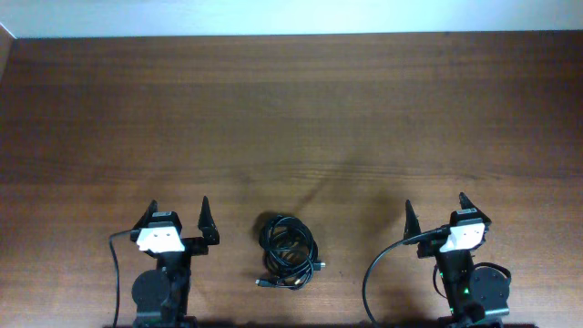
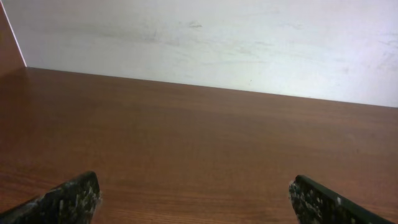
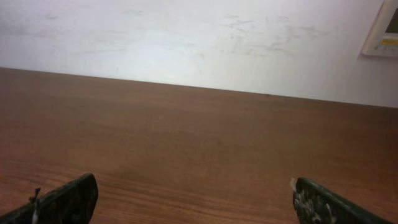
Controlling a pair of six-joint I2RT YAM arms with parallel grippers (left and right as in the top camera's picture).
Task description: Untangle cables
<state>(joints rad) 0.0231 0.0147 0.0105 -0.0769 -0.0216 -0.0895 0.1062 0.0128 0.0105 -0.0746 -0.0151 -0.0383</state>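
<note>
The cables (image 1: 288,251) lie as one bundle of thin black loops on the brown table, near the front edge between the two arms, with plug ends at its lower side. My left gripper (image 1: 178,219) is open and empty, to the left of the bundle. My right gripper (image 1: 437,211) is open and empty, to the right of the bundle. In the left wrist view the open fingers (image 2: 194,199) frame bare table. In the right wrist view the open fingers (image 3: 194,200) also frame bare table. The cables do not show in either wrist view.
The wooden table (image 1: 291,118) stretches back to a white wall (image 2: 217,43). A white wall device (image 3: 382,31) shows at the right wrist view's top right corner. Thick black wires (image 1: 373,273) hang from the arms near the front edge.
</note>
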